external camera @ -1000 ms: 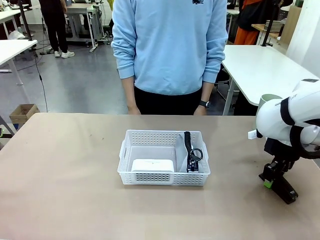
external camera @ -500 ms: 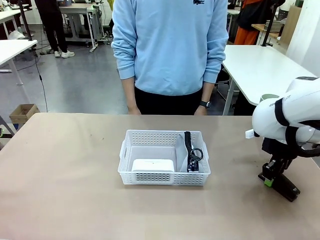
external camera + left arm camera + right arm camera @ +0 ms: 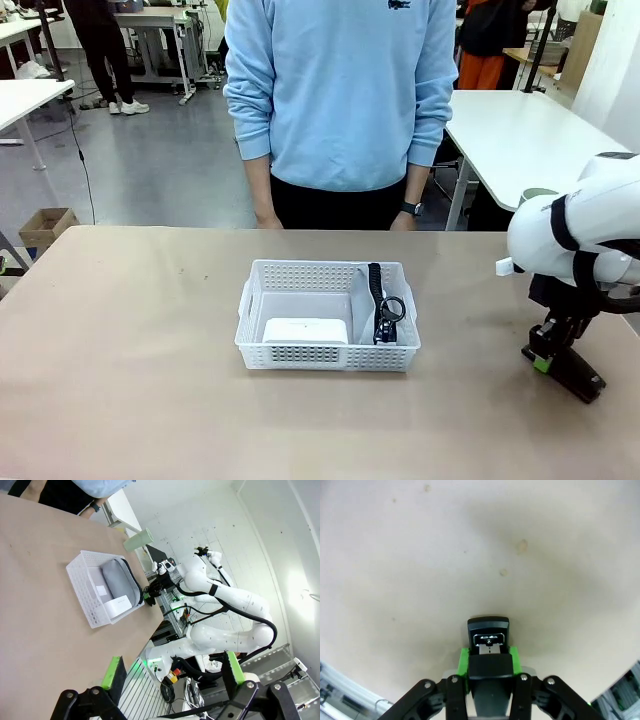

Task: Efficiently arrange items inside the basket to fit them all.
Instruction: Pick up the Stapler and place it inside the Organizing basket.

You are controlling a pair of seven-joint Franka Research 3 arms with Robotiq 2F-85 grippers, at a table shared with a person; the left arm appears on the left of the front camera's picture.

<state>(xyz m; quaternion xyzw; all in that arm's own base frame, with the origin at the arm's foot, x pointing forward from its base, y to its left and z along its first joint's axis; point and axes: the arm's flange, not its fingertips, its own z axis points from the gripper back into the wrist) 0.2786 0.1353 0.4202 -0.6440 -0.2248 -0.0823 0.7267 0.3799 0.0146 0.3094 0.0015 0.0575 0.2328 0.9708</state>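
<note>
The white basket (image 3: 329, 351) sits mid-table. Inside it a small white box (image 3: 305, 330) lies at the front left. The grey pouch (image 3: 363, 299) stands on edge along the right wall, its black strap (image 3: 375, 285) on top. At the table's right edge my right gripper (image 3: 544, 357) is shut on the black stapler (image 3: 572, 374), which lies low at the tabletop. The right wrist view shows the stapler (image 3: 488, 635) clamped between the green pads. A pale green cup (image 3: 541, 195) peeks out behind the right arm. My left gripper (image 3: 172, 672) hangs open, far from the basket (image 3: 88, 602).
A person in a light blue sweater (image 3: 340, 90) stands at the far edge, hands down by the sides. The brown table (image 3: 130, 340) is bare to the left and in front of the basket. White tables stand behind on the right.
The right gripper's jaws have closed onto the stapler, and the right arm has shifted slightly. The basket and its contents stayed put.
</note>
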